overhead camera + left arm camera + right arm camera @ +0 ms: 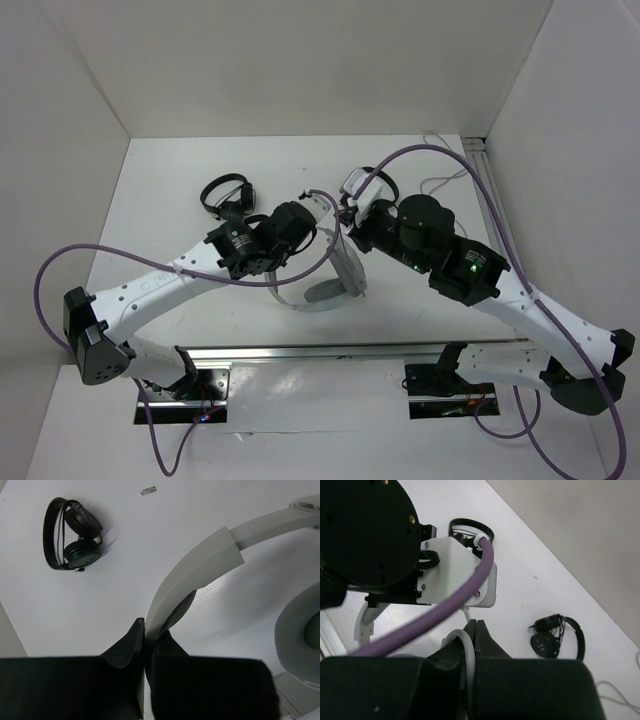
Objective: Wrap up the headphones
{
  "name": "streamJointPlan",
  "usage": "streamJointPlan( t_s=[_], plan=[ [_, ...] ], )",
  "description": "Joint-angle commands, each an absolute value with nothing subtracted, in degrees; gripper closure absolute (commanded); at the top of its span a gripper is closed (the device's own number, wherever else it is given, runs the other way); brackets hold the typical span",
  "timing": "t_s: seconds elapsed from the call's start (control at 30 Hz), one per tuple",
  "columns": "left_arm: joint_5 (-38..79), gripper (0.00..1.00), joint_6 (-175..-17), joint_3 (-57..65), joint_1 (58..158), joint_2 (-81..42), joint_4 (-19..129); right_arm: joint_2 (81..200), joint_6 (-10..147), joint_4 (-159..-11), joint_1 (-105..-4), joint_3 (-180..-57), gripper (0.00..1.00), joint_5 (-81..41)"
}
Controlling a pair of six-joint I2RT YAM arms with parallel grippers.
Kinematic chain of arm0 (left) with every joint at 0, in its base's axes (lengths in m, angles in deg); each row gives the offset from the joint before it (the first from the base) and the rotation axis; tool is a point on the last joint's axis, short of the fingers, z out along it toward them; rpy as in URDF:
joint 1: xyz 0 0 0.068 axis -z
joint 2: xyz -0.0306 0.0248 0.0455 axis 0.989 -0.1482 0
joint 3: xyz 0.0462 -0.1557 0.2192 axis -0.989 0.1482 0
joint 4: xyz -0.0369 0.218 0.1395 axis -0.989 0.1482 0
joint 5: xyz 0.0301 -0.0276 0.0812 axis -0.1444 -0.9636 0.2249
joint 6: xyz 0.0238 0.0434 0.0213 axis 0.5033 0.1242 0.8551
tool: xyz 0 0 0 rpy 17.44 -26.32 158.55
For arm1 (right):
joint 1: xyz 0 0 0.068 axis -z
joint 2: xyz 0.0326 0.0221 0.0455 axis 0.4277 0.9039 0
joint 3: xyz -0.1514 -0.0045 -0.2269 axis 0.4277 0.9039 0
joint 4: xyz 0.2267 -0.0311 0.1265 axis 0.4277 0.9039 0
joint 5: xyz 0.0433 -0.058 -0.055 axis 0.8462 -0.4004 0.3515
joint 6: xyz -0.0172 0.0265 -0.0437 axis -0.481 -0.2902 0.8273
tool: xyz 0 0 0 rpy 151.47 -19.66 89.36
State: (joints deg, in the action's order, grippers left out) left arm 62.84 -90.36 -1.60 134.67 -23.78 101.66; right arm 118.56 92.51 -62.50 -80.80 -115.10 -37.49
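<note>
Headphones (328, 292) at mid-frame in the top view, between my two arms, held up off the table by my left gripper. Left gripper (145, 632) is pinched narrow on the headband (200, 570), jaws flat against both faces of the strip, low in the left wrist view. I read this as the anchor hold: it steadies the frame so the cord has something fixed to go round. Right gripper (474, 626) is closed tight on the cable (468, 655), which loops out of the fingers at lower centre of the right wrist view. A thin cord needs a full pinch or it slips, and a hold close to the band leaves a short lead to guide. The left arm's wrist housing (455, 575) fills the upper left of that view, so the two tools are close together; collision is my worry. Headband: wide, smooth, light-grey plastic, a flat curved strap with a stepped slider joint. Ear pad (295, 630): grey, soft-looking, rounded ring, at the right edge of frame. Cable: thin, pale, limp. Table (150, 545): matte white, faint grain. Black pair (72, 535), small and thin-banded, lies upper left, well apart from the job. A black set (555, 639) shows lower right in the right wrist view; it is a different one.
</note>
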Motion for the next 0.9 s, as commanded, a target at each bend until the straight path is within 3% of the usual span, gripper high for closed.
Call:
streamJointPlan(
  t_s=[0.0,0.23,0.43,0.67,0.87],
  plan=[
    [55.65,1.00,-89.52,-1.91,133.87,-19.36,95.95,115.42,90.40,-66.77,-78.50,-115.16,1.00,-28.46],
    [47.99,1.00,-90.14,-2.52,131.22,-17.07,95.33,116.28,88.02,-64.86,-73.04,-114.79,1.00,-21.85],
    [47.97,1.00,-90.66,-3.06,131.22,-17.07,95.33,120.33,87.49,-61.70,-71.29,-117.51,1.00,-15.70],
    [51.32,1.00,-91.28,-2.53,131.22,-15.23,93.58,125.43,86.43,-59.67,-70.76,-118.31,1.00,-16.21],
    [45.18,1.00,-88.39,-0.42,131.22,-10.04,90.24,126.66,86.43,-59.05,-68.74,-117.78,1.00,-18.76]
  ],
)
